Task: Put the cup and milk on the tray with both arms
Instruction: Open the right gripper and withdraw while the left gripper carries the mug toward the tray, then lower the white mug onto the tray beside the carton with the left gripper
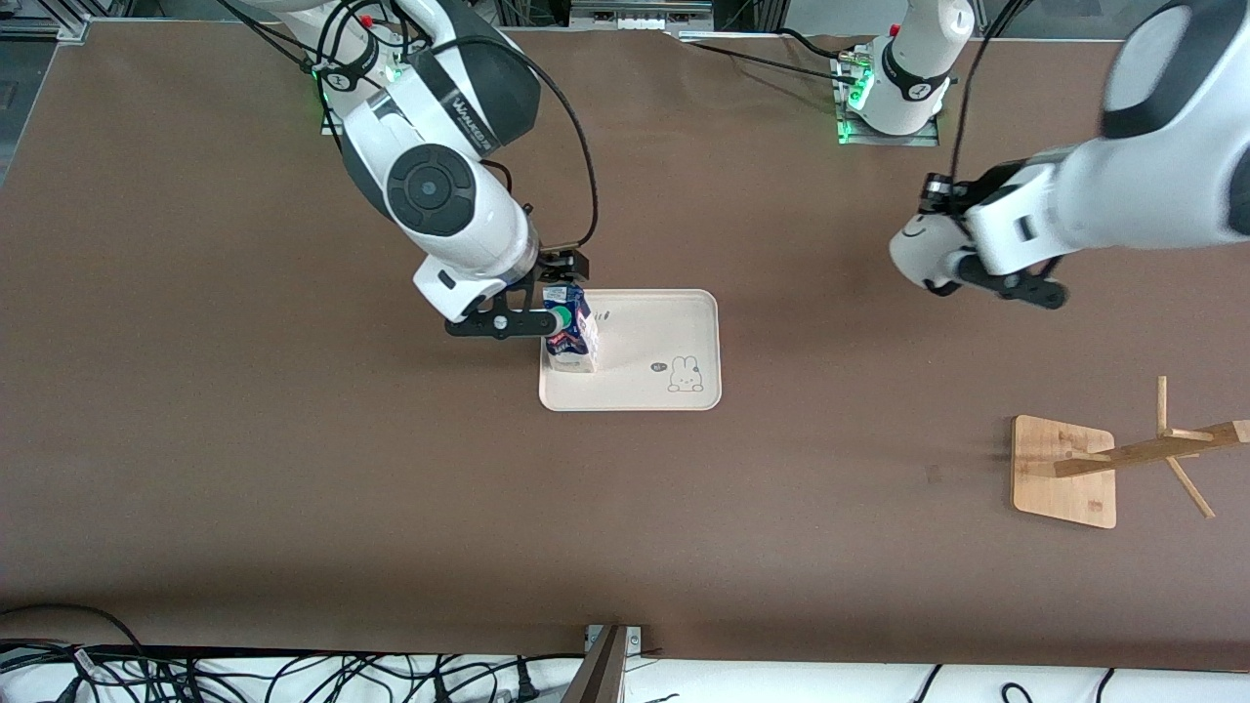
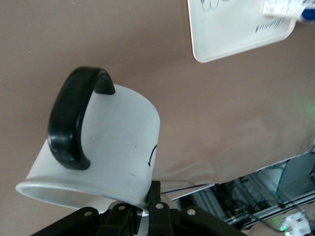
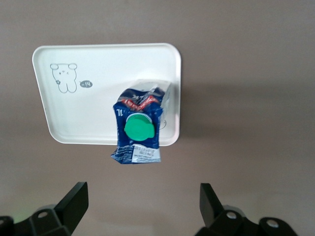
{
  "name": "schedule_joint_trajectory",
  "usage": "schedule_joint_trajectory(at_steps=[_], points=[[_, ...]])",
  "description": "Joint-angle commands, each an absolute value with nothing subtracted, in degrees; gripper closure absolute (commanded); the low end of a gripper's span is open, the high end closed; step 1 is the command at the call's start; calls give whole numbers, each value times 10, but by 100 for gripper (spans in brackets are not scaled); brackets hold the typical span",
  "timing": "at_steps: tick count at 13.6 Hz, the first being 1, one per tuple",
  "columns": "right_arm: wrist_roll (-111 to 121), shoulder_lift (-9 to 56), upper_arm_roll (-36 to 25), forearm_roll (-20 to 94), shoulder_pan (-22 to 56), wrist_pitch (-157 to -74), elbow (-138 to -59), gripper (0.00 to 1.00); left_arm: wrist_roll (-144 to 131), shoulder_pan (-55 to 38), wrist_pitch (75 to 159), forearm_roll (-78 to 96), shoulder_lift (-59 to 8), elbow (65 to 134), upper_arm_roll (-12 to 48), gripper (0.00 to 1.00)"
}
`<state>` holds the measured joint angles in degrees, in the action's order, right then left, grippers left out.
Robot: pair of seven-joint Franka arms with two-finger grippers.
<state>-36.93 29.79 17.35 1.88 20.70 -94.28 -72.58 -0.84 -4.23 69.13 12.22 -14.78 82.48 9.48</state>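
The milk point(image 1: 571, 332) stands upright on the cream tray point(image 1: 654, 332), at the tray's end toward the right arm. My right gripper point(image 1: 545, 293) is open and empty well above the carton, not touching it. In the right wrist view the milk point(image 3: 140, 128) with its green cap stands on the tray point(image 3: 98, 108), apart from the open gripper point(image 3: 142, 191). My left gripper point(image 1: 952, 244) is shut on the cup point(image 1: 918, 252), held tilted in the air over bare table toward the left arm's end. In the left wrist view the gripper point(image 2: 147, 206) pinches the wall of the cup point(image 2: 113, 142) at its rim, black handle up; the tray point(image 2: 226, 29) shows farther off.
A wooden rack with a square base point(image 1: 1064, 472) and slanted pegs stands toward the left arm's end, nearer to the front camera than the held cup. Brown table point(image 1: 293, 469) lies around the tray. Cables run along the front edge.
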Motion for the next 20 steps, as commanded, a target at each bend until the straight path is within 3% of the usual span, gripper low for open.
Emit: schedule_joint_trajectory(at_steps=[1,4,9,13,19,20], points=[[-374,280,147,12,207,-900,-684,0,-39,-78,705,102,-225,801,98,100],[-371,250,85,12,207,-887,-666,0,-146,-124,813,112,-306,789,99,100],[-277,227,-26,11,207,-863,-666,0,-327,-202,904,155,-420,698,98,100],[-203,229,-87,13,206,-867,-668,0,-345,-233,1002,211,-473,697,98,100],[-63,230,-98,12,185,-870,-667,0,-414,-269,1041,258,-519,703,98,100],[-51,230,-99,12,185,-871,-667,0,-404,-268,1042,253,-519,705,97,33]])
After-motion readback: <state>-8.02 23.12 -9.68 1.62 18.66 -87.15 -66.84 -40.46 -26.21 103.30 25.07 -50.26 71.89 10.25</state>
